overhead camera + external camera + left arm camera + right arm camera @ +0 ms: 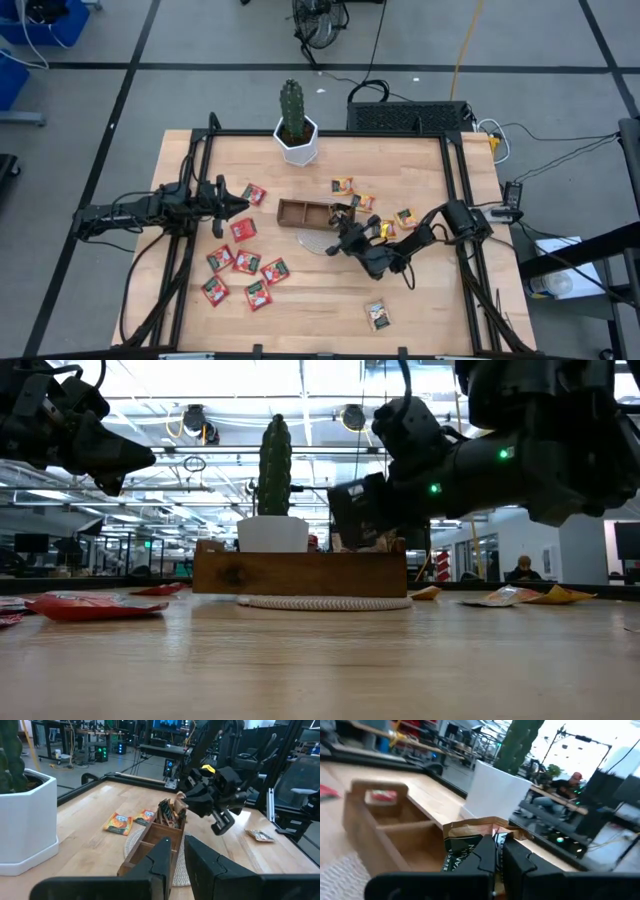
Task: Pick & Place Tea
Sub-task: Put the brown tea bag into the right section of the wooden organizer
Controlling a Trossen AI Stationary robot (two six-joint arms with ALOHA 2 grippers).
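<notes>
The brown wooden tray [303,211] stands on a round woven mat [314,243] at the table's middle. My right gripper [346,224] is at the tray's right end, shut on a brown and dark tea sachet [466,846] above the end compartment [167,815]. Several red sachets [243,262] lie flat on the table's left half. Orange ones [342,185] lie to the right of the tray, and a grey-white one [377,315] lies near the front edge. My left gripper [238,203] hovers left of the tray, its fingers [165,857] a narrow slit apart, holding nothing. My right gripper pinches the sachet between its two fingers [487,852], at a spot below the crumpled brown top edge [482,825]. The fingers come in about level from the table's right side. The sachet stands upright, its lower part hidden by the tray's wall.
A cactus in a white pot [297,138] stands at the far edge behind the tray. Black frame rails [461,200] run along the table's left and right sides. Bare wood lies between the tray and the front edge.
</notes>
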